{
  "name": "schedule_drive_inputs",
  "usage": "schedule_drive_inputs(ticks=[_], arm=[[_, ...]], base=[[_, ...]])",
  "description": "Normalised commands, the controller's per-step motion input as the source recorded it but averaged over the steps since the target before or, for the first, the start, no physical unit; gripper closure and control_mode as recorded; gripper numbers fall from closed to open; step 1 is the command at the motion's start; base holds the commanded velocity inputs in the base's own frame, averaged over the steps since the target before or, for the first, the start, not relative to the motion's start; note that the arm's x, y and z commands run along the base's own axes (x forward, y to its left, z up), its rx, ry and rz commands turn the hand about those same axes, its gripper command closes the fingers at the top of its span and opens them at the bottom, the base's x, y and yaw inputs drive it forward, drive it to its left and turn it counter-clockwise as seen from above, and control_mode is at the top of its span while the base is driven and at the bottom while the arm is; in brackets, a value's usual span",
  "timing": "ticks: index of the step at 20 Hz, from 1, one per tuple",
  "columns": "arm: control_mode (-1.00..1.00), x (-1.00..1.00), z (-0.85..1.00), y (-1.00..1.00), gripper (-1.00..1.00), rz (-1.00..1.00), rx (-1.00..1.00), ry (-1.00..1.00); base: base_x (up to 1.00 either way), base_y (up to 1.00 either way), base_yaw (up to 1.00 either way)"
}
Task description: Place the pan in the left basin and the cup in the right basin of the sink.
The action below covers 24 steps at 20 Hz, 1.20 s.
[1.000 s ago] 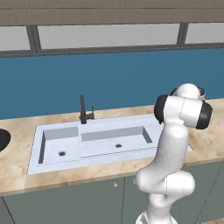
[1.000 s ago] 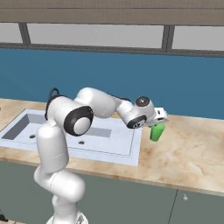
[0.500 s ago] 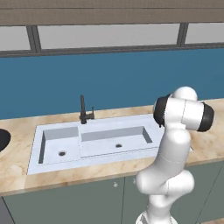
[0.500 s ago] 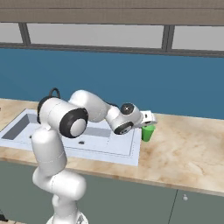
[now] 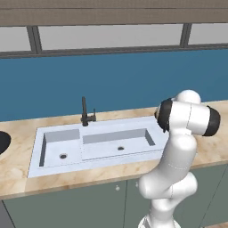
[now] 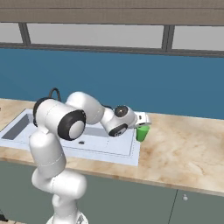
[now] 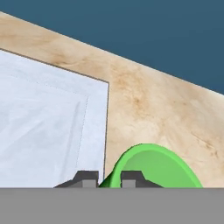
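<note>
Further left than a second ago: gripper [image 7: 109, 179] now carrying the cup [image 6: 142, 133], jaws pinched on its near rim, one finger [image 7: 131, 178] inside the wall, one outside. Cup off the counter [image 6: 183, 148], at the sink's right edge. Grasp made; carry on toward the right basin [image 5: 116, 146] next. Left basin [image 5: 60, 149] bare. Pan [image 5: 3, 141] far left on counter. Faucet [image 5: 85, 114] behind the basins, off the likely path.
</note>
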Motion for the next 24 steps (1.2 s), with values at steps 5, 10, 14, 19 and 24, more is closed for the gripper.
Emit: schedule_drive_inputs(ticks=[5, 10, 14, 19, 24], arm=[[-1.0, 0.12, 0.27, 0.25, 1.0, 0.0, 0.04, 0.0], [-1.0, 0.12, 0.1, 0.49, 1.0, 0.0, 0.0, 0.0], [-1.0, 0.07, 0.0, 0.65, 1.0, 0.01, 0.0, 0.0], [-1.0, 0.03, 0.0, 0.68, 1.0, 0.02, 0.0, 0.0], [-1.0, 0.05, 0.1, 0.59, 1.0, 0.0, 0.0, 0.0]], base=[[0.0, 0.0, 0.0], [0.0, 0.0, 0.0], [0.0, 0.0, 0.0], [0.0, 0.0, 0.0], [0.0, 0.0, 0.0]])
